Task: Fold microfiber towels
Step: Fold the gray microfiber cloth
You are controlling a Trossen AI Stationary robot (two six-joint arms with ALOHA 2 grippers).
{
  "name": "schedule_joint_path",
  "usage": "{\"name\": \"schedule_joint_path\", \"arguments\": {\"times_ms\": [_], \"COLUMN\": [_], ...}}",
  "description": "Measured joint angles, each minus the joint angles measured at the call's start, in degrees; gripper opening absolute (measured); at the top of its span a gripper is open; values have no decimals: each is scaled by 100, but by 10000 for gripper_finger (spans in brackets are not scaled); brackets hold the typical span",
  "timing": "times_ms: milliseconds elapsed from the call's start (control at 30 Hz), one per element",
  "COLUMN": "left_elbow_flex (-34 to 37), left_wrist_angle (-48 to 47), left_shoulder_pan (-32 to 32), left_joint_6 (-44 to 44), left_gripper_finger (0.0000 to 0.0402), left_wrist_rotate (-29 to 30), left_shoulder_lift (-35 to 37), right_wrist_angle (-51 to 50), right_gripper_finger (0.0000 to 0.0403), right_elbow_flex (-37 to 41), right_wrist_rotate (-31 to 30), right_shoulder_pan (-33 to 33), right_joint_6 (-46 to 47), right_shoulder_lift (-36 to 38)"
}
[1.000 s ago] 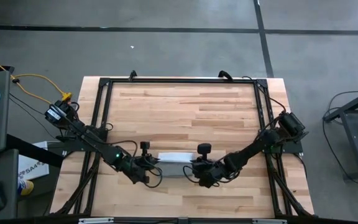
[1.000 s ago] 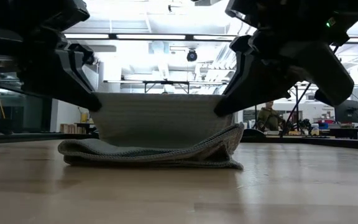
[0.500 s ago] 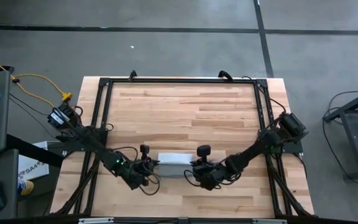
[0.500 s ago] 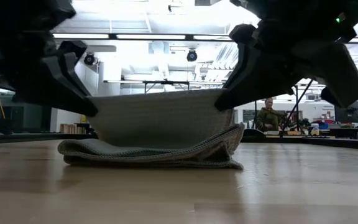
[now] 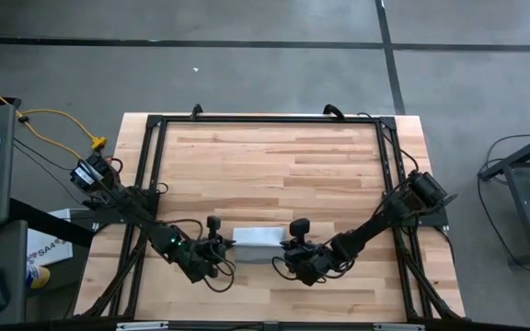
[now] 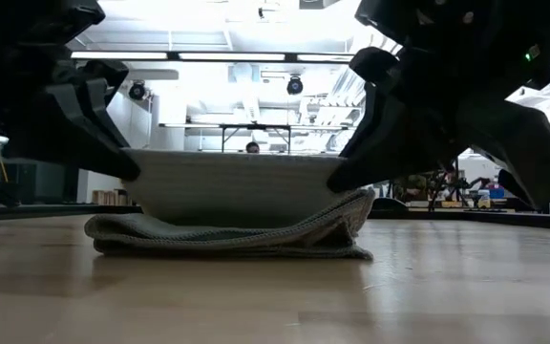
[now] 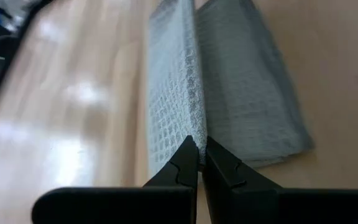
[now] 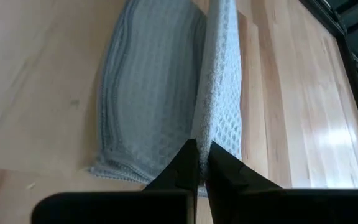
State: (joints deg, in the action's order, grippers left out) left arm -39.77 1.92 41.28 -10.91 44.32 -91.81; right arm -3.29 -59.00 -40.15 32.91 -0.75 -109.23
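High view: pale grey-blue ribbed microfiber towel [image 5: 258, 243] sat as a narrow folded strip near front-centre of the light wooden slat table [image 5: 274, 156], w/ left gripper [image 5: 224, 246] at its left end and right gripper [image 5: 283, 252] at its right end, arms angled in from the table's two sides. Compared w/ a sec earlier both grippers had shifted toward the front edge, taking only the towel's raised edge along. Low view: left gripper [image 6: 130, 170] and right gripper [image 6: 337, 180] held a raised flap taut between them; the flap's top edge stood lower than a sec ago, so the layer was prob. being brought over and down onto the stack, i.e. fold nearly closed. This view alone showed the lower layers bunched flat on the tabletop and the flap standing clear above them; the overhead view hid that height entirely. Left wrist view: fingers [image 7: 185, 163] pinched tight on the towel's upright edge, folded part lying beside it. Right wrist view: fingers [image 8: 188, 163] likewise clamped on the opposite edge; wrist views confirmed the grip, which the overhead view couldn't.
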Motion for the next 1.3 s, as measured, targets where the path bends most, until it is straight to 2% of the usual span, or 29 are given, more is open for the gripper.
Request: {"name": "schedule_joint_path", "arguments": {"times_ms": [400,667,1300], "left_elbow_flex": [0,-365,-680], "left_wrist_angle": [597,142,-284], "left_shoulder_pan": [-2,2,2], "left_joint_6": [-261,19,1], "left_gripper_finger": [1,1,1], "left_wrist_rotate": [-719,-754,-812], "left_shoulder_lift": [-481,-575,-575], "right_wrist_angle": [42,47,55], "right_gripper_finger": [5,5,5], "right_elbow_flex": [4,7,4], "right_wrist_rotate": [295,298,321], "right_shoulder_pan": [-2,77,239], "right_joint_6": [77,114,189], "right_shoulder_lift": [-2,-2,-2]}}
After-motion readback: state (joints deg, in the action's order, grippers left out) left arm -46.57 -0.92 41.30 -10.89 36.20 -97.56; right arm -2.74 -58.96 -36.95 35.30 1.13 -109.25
